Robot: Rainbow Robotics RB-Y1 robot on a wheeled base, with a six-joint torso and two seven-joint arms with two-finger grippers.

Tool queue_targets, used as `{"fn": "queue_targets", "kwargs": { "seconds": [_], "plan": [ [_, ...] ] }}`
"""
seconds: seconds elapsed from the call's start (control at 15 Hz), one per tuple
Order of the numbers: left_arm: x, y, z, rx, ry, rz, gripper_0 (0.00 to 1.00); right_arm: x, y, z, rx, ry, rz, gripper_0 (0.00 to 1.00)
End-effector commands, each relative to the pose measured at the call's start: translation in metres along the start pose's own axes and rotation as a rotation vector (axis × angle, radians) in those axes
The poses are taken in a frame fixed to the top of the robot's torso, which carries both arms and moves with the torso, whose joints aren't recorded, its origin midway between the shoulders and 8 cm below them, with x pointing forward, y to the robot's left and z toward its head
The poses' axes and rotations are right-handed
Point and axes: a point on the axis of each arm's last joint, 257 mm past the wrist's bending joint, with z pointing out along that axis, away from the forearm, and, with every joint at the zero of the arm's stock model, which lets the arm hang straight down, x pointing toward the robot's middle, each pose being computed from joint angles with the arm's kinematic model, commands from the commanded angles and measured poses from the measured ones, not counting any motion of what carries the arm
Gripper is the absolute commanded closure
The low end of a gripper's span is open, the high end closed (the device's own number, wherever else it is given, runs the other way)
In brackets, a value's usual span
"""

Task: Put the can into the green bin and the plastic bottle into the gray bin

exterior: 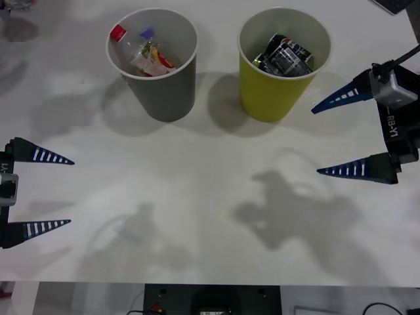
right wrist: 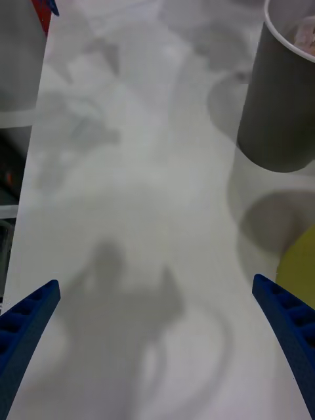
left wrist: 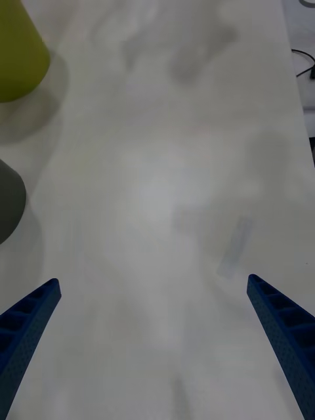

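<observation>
The can (exterior: 287, 56) is found inside the green bin (exterior: 266, 98); the plastic bottle (exterior: 141, 54) lies in the gray bin (exterior: 172, 98); left gripper (exterior: 51, 191) and right gripper (exterior: 344, 134) are spread wide, empty, well apart from both; sorting is judged complete; any retreat should be kept clear of the rims.

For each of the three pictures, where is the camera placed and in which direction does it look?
Front view: above the arms, looking down at the white table; both open grippers, left and right, flank it.
Right wrist view: on the right wrist, looking across the table toward the gray bin; its blue fingers frame the bottom.
Left wrist view: on the left wrist, facing the green bin; its own fingers show.
Shared: both bins appear in all three views.
</observation>
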Motion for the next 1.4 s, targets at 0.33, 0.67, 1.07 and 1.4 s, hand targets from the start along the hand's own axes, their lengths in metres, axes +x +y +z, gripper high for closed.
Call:
{"fn": "queue_targets", "kwargs": {
  "seconds": [0.33, 0.67, 1.07, 1.4],
  "plan": [
    [0.000, 0.000, 0.000, 0.000, 0.000, 0.000, 0.02, 0.056, 0.028, -0.014, 0.025, 0.026, -0.024, 0.00],
    [0.000, 0.000, 0.000, 0.000, 0.000, 0.000, 0.02, 0.074, 0.044, -0.019, 0.051, 0.002, -0.008, 0.00],
    [0.000, 0.000, 0.000, 0.000, 0.000, 0.000, 0.02, 0.084, 0.055, -0.017, 0.048, 0.000, -0.005, 0.00],
    [0.000, 0.000, 0.000, 0.000, 0.000, 0.000, 0.02, 0.087, 0.056, -0.018, 0.045, 0.010, -0.009, 0.00]
  ]
}}
